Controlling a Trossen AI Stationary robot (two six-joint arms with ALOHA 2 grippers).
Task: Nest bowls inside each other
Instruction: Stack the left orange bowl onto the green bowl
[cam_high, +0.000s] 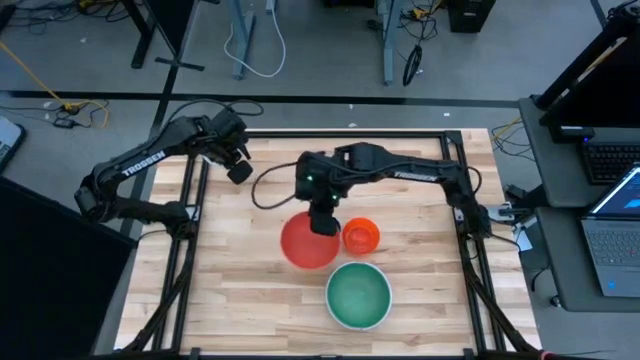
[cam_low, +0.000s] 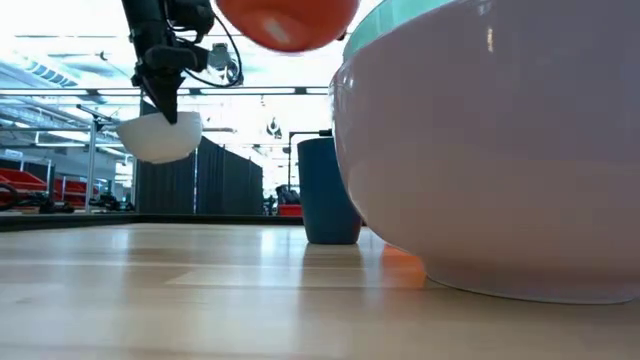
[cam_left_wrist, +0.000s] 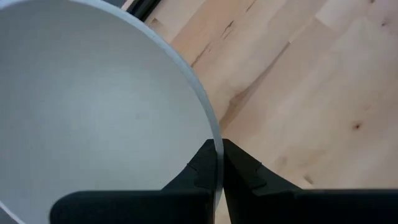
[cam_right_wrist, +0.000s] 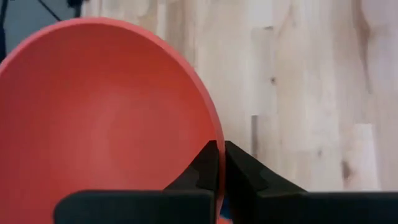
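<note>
Nearest the front edge of the wooden table sits the large green bowl, green inside and white outside, resting flat on the boards; in the low view its pale wall fills the right side. Just behind it stands the small orange bowl, also on the table and apart from the green one. Beside the orange bowl, toward the middle, the right hand is clamped on the rim of the medium red bowl, its two dark fingers pinched together with the rim's edge between them; the low view shows this bowl lifted clear of the table, up near the top of the picture. A tiny dark blue bowl shows in the low view behind the green one, standing on the table. Farther back, at the rear left corner, the left hand is likewise pinched shut on the rim of a small white bowl, fingers meeting across the thin edge, and it holds that bowl in the air above the table.
</note>
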